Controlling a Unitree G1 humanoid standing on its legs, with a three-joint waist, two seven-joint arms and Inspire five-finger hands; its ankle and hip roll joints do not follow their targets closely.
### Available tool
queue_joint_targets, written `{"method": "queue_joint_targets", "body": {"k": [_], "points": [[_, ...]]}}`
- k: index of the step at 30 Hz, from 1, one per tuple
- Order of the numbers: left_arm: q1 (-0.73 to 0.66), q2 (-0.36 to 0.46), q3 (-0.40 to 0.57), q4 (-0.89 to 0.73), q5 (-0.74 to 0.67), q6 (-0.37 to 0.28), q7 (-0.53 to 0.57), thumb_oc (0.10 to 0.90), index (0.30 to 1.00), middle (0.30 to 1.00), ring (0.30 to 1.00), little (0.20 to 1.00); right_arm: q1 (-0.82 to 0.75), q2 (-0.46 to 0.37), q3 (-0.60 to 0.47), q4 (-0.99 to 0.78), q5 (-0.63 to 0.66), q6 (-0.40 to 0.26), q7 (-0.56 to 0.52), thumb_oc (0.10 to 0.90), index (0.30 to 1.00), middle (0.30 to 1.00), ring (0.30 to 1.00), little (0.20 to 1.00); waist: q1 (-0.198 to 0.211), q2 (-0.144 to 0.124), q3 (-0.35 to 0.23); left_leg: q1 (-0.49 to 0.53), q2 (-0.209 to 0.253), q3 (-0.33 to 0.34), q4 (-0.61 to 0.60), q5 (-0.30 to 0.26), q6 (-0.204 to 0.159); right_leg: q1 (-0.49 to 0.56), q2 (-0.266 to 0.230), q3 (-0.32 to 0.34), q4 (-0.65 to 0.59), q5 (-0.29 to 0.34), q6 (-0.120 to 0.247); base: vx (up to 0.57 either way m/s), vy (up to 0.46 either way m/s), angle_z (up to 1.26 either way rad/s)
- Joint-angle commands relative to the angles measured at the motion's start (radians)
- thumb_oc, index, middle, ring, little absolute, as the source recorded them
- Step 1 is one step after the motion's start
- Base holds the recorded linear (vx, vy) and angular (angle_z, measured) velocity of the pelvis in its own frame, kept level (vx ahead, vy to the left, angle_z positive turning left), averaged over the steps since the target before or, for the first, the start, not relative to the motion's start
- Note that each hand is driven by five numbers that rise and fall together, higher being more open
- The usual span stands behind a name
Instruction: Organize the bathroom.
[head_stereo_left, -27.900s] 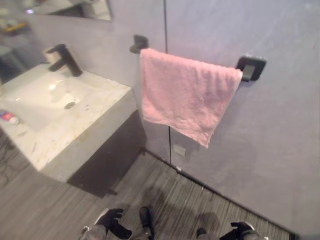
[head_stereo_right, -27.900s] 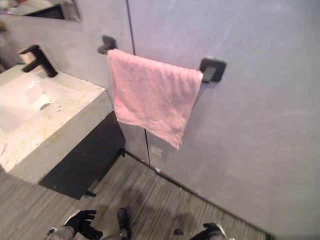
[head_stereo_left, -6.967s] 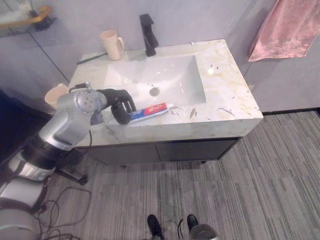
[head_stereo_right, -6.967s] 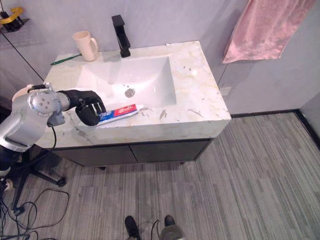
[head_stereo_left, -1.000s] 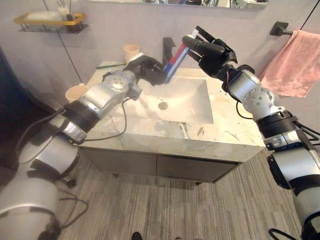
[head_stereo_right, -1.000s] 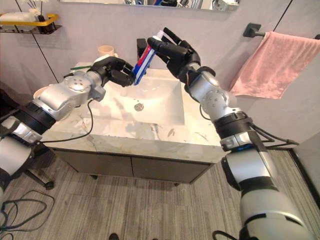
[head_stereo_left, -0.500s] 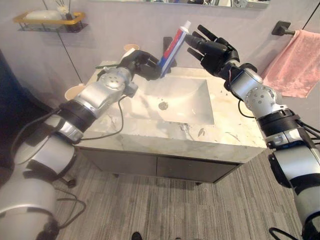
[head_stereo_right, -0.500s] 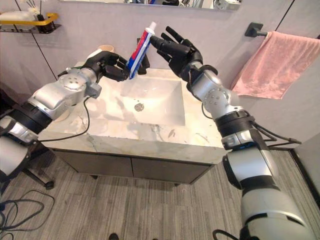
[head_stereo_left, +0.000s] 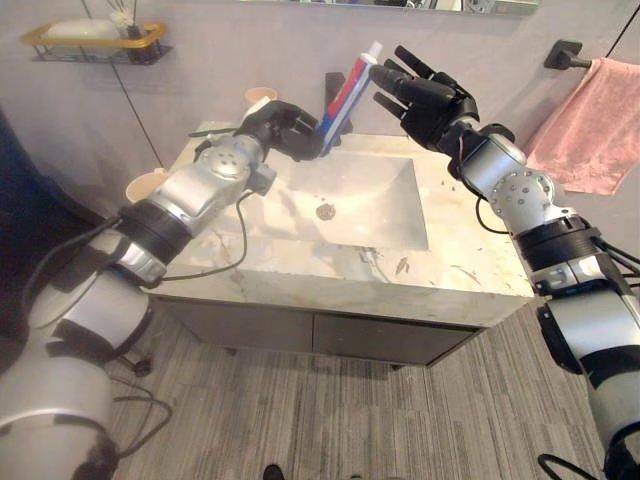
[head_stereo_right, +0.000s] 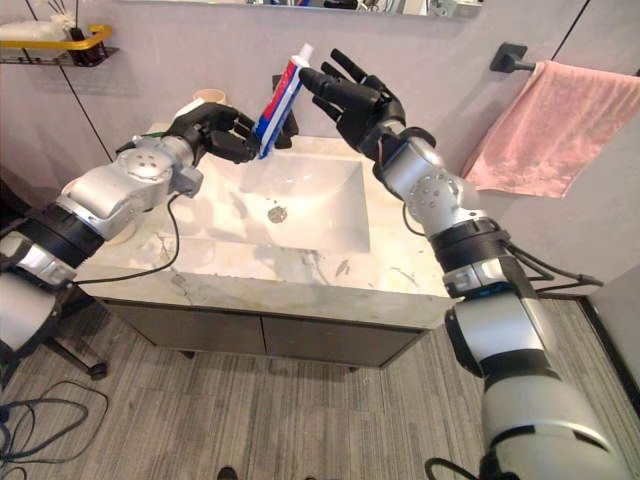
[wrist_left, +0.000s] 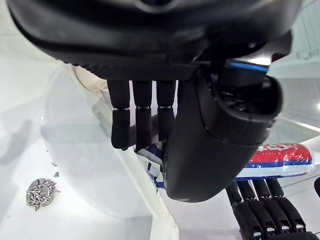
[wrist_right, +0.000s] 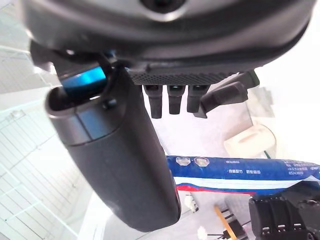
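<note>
The left hand (head_stereo_left: 283, 128) grips the toothpaste tube (head_stereo_left: 345, 93) by its flat tail, cap upward above the sink (head_stereo_left: 355, 200); the right hand (head_stereo_left: 425, 95) waits open-fingered beside it — light, soft-walled, probably slippery; best pinched mid-body.

Glossy plastic toothpaste tube (head_stereo_left: 345, 92), polished marble countertop (head_stereo_left: 450, 285), fluffy pink cloth towel (head_stereo_left: 590, 130), matt black faucet (head_stereo_left: 333, 92)

A pink towel (head_stereo_left: 585, 130) is hanging on a black bar (head_stereo_left: 563, 54) to the right of the counter (head_stereo_left: 460, 270). A yellow wall shelf (head_stereo_left: 95, 38) is sitting up left of the counter.
</note>
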Motion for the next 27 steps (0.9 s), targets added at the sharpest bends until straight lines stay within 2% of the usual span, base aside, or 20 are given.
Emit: {"method": "queue_joint_targets", "body": {"k": [1,27], "points": [[-0.17,0.041,-0.026,0.081,-0.022,-0.159,0.039,0.4,0.3,0.3,0.3,0.3,-0.115,-0.044,-0.001,0.064,0.038,-0.067,0.057,0.8,0.9,0.9,0.9,0.9,0.025,0.001,-0.215,-0.022,0.059,-0.006,0.08,-0.059,-0.042,-0.089,-0.05,0.01,0.06,0.043,0.116,0.0,0.0,0.0],[-0.19,0.006,-0.061,0.093,-0.036,-0.181,0.053,0.4,0.3,0.3,0.3,0.3,-0.135,0.017,0.054,0.113,0.012,-0.059,0.061,0.8,0.9,0.9,0.9,0.9,0.031,0.002,-0.218,-0.017,0.06,-0.009,0.079,-0.058,-0.043,-0.085,-0.055,0.008,0.058,0.045,0.119,0.0,-0.001,0.0]]}}
